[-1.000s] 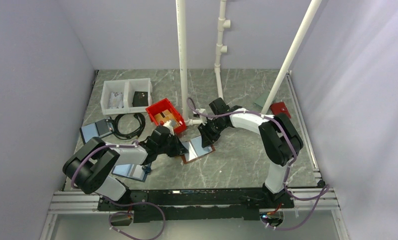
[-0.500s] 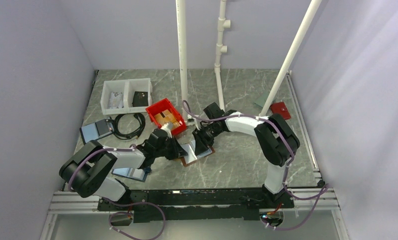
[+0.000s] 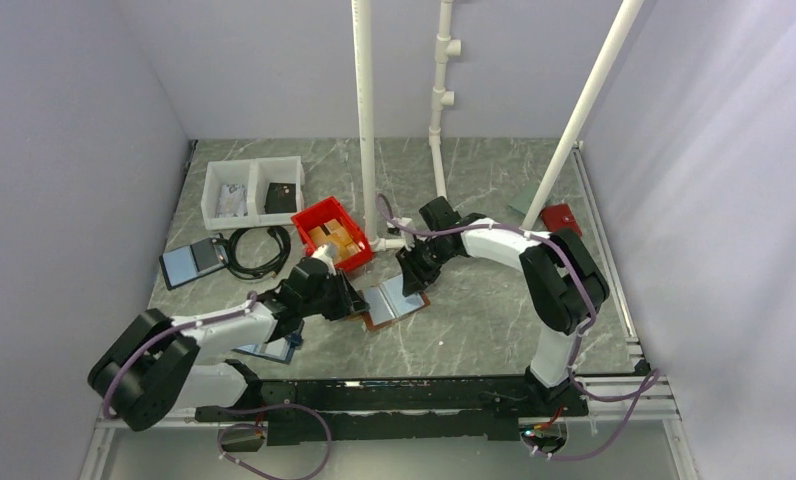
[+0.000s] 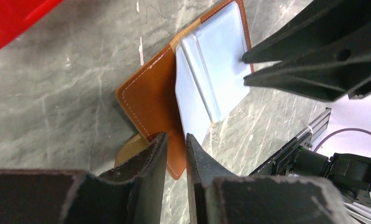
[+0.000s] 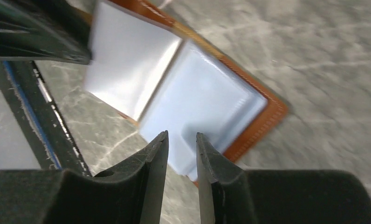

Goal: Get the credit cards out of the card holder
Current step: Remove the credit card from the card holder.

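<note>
over the last second the left arm (image 3: 214, 325) has been stretched out and lowered, its elbow shifted toward the near left corner. the left tool (image 4: 175, 136) is kept at the brown flap of the card holder (image 3: 389, 302). the right tool (image 5: 181, 135) was pushed in over the holder half a second ago and is now drawn a little back toward its far right edge. the holder itself is not displaced. it is laid open at the middle of the grey marbled surface (image 3: 474, 310), just in front of the red bin (image 3: 332, 232). no card is yet seen freed, so the task is judged barely begun, with the holder only being steadied.

the left tool's fingers are nearly together, with leather showing in the slit. whether the flap is actually pinched cannot be told. the right tool's fingers are held narrowly apart above the pale blue panel (image 5: 197, 98), and nothing is seen between them.

counted: one card holder, two pale panels inside it, and two blue-edged folders (image 3: 192, 262). also one red bin, one white two-compartment tray (image 3: 252, 168) and one coiled black cable (image 3: 257, 252). no loose cards are counted.
</note>
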{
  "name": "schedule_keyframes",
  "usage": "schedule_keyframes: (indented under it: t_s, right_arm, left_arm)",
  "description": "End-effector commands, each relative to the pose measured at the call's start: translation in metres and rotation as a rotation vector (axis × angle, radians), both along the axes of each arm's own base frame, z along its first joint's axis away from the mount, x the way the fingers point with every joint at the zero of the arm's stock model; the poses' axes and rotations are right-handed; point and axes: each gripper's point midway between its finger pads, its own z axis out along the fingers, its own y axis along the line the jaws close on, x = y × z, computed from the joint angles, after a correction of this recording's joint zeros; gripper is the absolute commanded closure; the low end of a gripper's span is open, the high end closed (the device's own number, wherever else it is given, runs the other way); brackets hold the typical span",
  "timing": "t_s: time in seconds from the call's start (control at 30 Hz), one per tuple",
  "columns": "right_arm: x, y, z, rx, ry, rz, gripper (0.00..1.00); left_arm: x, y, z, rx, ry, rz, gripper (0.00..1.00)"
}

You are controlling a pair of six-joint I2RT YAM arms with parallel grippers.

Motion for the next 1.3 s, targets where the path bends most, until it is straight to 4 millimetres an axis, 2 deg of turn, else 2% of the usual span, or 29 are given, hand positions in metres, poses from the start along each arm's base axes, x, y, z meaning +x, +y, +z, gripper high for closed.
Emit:
schedule_keyframes:
  t_s: [0.0, 0.1, 0.2, 0.3, 0.43, 0.5, 0.6, 0.7, 0.87, 1.13, 1.27]
  right_arm:
    - [0.024, -0.008, 0.017, -0.019, -0.110, -0.027, 0.69]
    - [0.026, -0.011, 0.012, -0.042, -0.109, -0.031, 0.68]
    - [0.026, -0.013, 0.008, -0.053, -0.105, -0.035, 0.68]
    - [0.026, -0.013, 0.007, -0.056, -0.103, -0.035, 0.68]
    - [0.025, -0.012, 0.006, -0.059, -0.090, -0.040, 0.67]
    - [0.024, -0.011, 0.004, -0.057, -0.077, -0.038, 0.66]
    - [0.021, -0.011, 0.001, -0.055, -0.056, -0.035, 0.67]
    - [0.020, -0.010, 0.000, -0.054, -0.045, -0.034, 0.67]
    - [0.019, -0.010, -0.001, -0.055, -0.040, -0.041, 0.68]
    - [0.013, -0.004, -0.001, -0.023, 0.010, -0.041, 0.70]
    - [0.008, 0.001, 0.002, 0.008, 0.044, -0.037, 0.70]
  left_arm:
    - [0.006, 0.016, 0.020, 0.082, -0.040, 0.049, 0.73]
    - [0.006, 0.027, 0.040, 0.123, -0.077, 0.065, 0.73]
    - [0.005, 0.027, 0.076, 0.074, -0.154, 0.050, 0.70]
    - [0.001, 0.013, 0.113, -0.047, -0.237, 0.000, 0.66]
    - [0.001, -0.016, 0.137, -0.215, -0.273, -0.077, 0.64]
    - [0.004, -0.031, 0.134, -0.243, -0.257, -0.104, 0.64]
    - [0.013, -0.052, 0.119, -0.212, -0.224, -0.137, 0.65]
    - [0.021, -0.064, 0.094, -0.172, -0.165, -0.134, 0.66]
    - [0.027, -0.053, 0.044, -0.051, -0.057, -0.058, 0.67]
    - [0.017, -0.045, -0.006, 0.018, 0.053, -0.039, 0.61]
    - [0.015, -0.049, -0.019, 0.007, 0.082, -0.049, 0.58]
